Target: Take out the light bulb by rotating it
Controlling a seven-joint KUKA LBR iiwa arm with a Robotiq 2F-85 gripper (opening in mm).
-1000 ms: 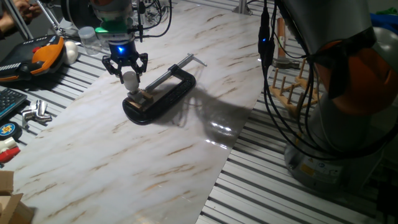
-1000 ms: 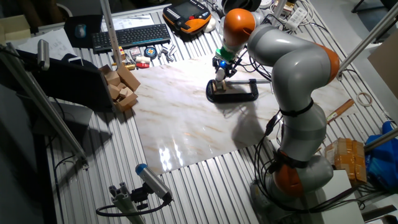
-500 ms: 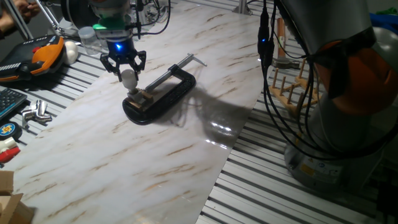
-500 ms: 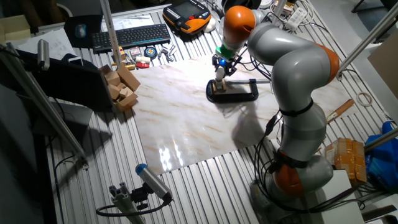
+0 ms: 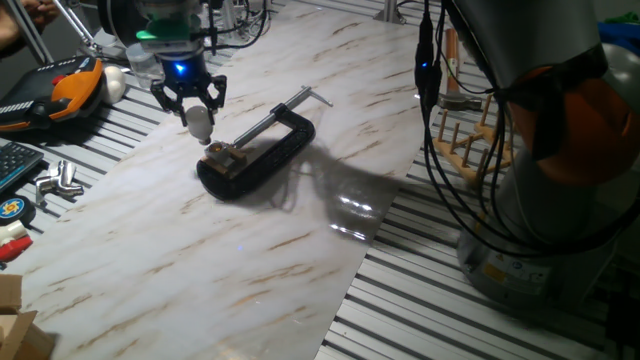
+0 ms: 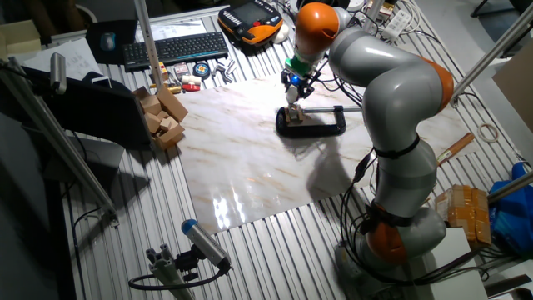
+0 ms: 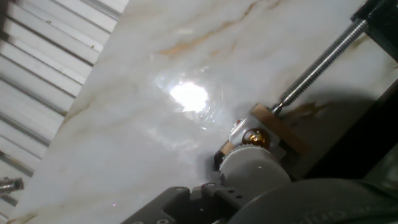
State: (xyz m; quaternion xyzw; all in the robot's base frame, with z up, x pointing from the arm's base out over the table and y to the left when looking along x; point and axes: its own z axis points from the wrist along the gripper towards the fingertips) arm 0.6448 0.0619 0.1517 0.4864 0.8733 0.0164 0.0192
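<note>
Marble counter (image 5: 250, 260): gripper (image 5: 197, 118) jaws clamped on light bulb (image 5: 199, 121), lifted clear above wooden socket block (image 5: 224, 157) in black C-clamp (image 5: 262, 155).

No lettering, label, brand or number is coming through sharply enough to read anywhere, and the round blue badge (image 5: 11, 208) is showing only a yellow blur.

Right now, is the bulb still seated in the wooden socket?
No, the bulb sits in the gripper, lifted clear of the wooden socket.
</note>
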